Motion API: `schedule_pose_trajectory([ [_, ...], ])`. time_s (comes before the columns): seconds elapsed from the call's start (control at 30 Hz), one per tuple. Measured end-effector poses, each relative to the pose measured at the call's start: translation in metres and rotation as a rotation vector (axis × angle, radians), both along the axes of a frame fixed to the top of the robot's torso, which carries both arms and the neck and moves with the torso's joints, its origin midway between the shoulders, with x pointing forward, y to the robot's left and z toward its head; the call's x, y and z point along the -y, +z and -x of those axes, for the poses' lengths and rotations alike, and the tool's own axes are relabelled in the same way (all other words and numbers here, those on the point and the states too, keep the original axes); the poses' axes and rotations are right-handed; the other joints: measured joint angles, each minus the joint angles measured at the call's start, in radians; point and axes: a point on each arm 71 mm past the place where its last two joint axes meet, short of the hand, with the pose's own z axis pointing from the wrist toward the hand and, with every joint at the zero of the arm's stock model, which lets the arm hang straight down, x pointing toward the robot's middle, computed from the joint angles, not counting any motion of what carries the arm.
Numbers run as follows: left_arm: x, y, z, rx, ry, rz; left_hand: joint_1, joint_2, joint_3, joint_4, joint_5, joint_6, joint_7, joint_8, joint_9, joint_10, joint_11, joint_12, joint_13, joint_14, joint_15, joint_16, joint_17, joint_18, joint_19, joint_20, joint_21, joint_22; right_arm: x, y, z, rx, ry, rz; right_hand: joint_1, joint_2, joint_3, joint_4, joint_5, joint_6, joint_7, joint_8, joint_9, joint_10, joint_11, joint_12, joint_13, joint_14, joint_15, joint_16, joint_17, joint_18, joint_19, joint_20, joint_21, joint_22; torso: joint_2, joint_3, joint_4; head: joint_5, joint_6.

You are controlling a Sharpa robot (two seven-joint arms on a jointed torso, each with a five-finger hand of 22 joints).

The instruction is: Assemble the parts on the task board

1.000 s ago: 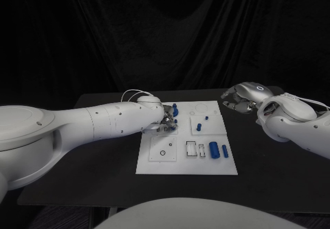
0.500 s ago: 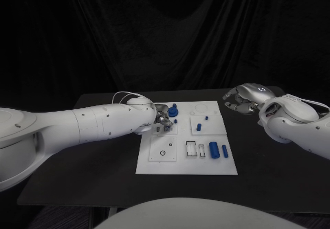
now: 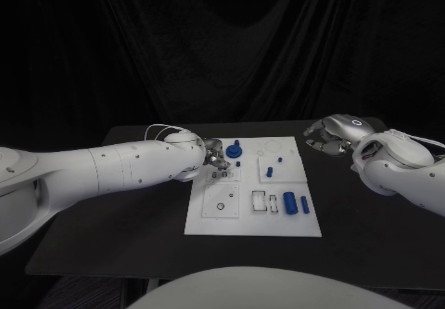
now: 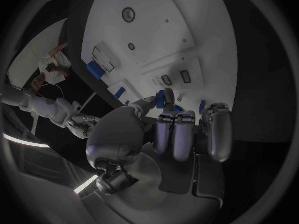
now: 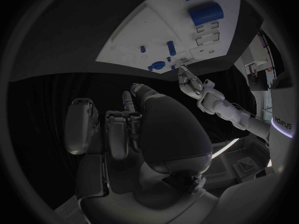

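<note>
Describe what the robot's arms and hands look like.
Both arms are smooth, rounded white shells. The left arm carries thin pale cable loops near its wrist; the right arm has a small ring marking by its wrist. The left hand and right hand are silver, with segmented metallic fingers.

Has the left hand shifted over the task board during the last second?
Yes. The left hand has drawn back toward the task board's left edge, away from the upright blue part it was crowding a second ago.

View: right wrist | We see right robot hand [image 5: 124, 129] fingers curled, holding nothing | task board [image 5: 168, 30] with blue parts [image 5: 206, 12] beyond | left robot hand [image 5: 190, 82] at board edge.
</note>
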Motion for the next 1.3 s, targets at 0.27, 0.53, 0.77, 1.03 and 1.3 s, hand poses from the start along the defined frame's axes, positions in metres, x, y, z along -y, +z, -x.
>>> schedule_pose_trajectory([
  [0.27, -0.004, -0.004, 0.000, -0.003, 0.018, -0.009, -0.018, 0.005, -0.016, 0.038, -0.032, 0.009, 0.005, -0.009, 0.006, 0.000, 0.000, 0.000, 0.000, 0.000, 0.000, 0.000, 0.001, 0.000, 0.000, 0.000, 0.000, 0.000, 0.001, 0.000, 0.000, -0.002, -0.003, 0.002, 0.000, 0.000, 0.000, 0.000, 0.000, 0.000, 0.000, 0.000, 0.000, 0.000, 0.000, 0.000, 0.000, 0.000, 0.000, 0.000, 0.000, 0.000, 0.000, 0.000, 0.000, 0.000, 0.000, 0.0006, 0.0028, -0.002, 0.000],
  [0.53, -0.007, -0.014, 0.005, -0.024, 0.032, -0.019, -0.022, 0.001, -0.021, 0.049, -0.042, 0.009, 0.005, -0.012, 0.006, 0.000, 0.000, 0.000, 0.000, 0.000, 0.000, 0.000, 0.001, 0.000, 0.000, 0.000, -0.004, 0.000, 0.001, 0.000, 0.000, -0.003, -0.006, 0.002, 0.000, 0.000, 0.003, 0.003, 0.000, 0.000, 0.000, 0.000, 0.000, 0.000, 0.000, 0.000, 0.000, 0.000, 0.000, 0.000, 0.000, 0.000, 0.000, 0.000, 0.000, 0.001, 0.001, 0.0003, 0.0006, 0.003, 0.000],
  [0.77, -0.008, -0.021, 0.009, -0.034, 0.040, -0.020, -0.024, 0.003, -0.025, 0.052, -0.044, 0.009, 0.005, -0.012, 0.006, 0.000, 0.000, 0.000, 0.000, 0.000, 0.000, 0.000, 0.001, 0.000, 0.000, 0.000, -0.004, 0.000, 0.001, -0.001, 0.000, -0.003, -0.007, 0.003, 0.000, 0.000, 0.003, 0.003, 0.000, 0.000, 0.000, 0.000, 0.000, 0.000, 0.000, 0.000, 0.000, 0.000, 0.000, 0.000, 0.000, 0.000, 0.000, 0.000, 0.000, 0.001, 0.001, 0.0004, 0.0004, 0.004, 0.000],
  [1.03, -0.008, -0.024, 0.009, -0.025, 0.046, -0.011, -0.026, 0.005, -0.025, 0.052, -0.046, 0.009, 0.005, -0.012, 0.006, 0.000, 0.000, 0.000, 0.000, 0.000, 0.000, 0.000, 0.001, 0.000, 0.000, 0.000, -0.004, 0.001, 0.002, -0.001, -0.001, -0.004, -0.010, 0.004, 0.000, 0.000, 0.003, 0.003, 0.000, 0.000, 0.000, 0.000, 0.000, 0.000, 0.000, 0.000, 0.000, 0.000, 0.000, 0.000, 0.000, 0.000, 0.000, 0.000, 0.000, 0.001, 0.001, 0.0012, 0.0004, 0.000, 0.000],
  [1.3, -0.007, -0.024, 0.010, -0.014, 0.044, 0.002, -0.026, 0.005, -0.025, 0.052, -0.046, 0.009, 0.005, -0.017, 0.006, 0.000, 0.000, 0.000, 0.000, 0.000, 0.000, 0.000, 0.000, 0.000, 0.000, 0.000, -0.004, 0.001, 0.003, -0.001, 0.000, -0.005, -0.012, 0.005, 0.000, 0.000, 0.003, 0.003, 0.000, 0.000, 0.000, 0.000, -0.001, 0.000, 0.000, 0.000, 0.000, 0.000, 0.000, 0.000, 0.000, 0.000, 0.000, 0.000, 0.000, 0.000, 0.001, 0.0009, 0.0006, -0.001, 0.000],
])
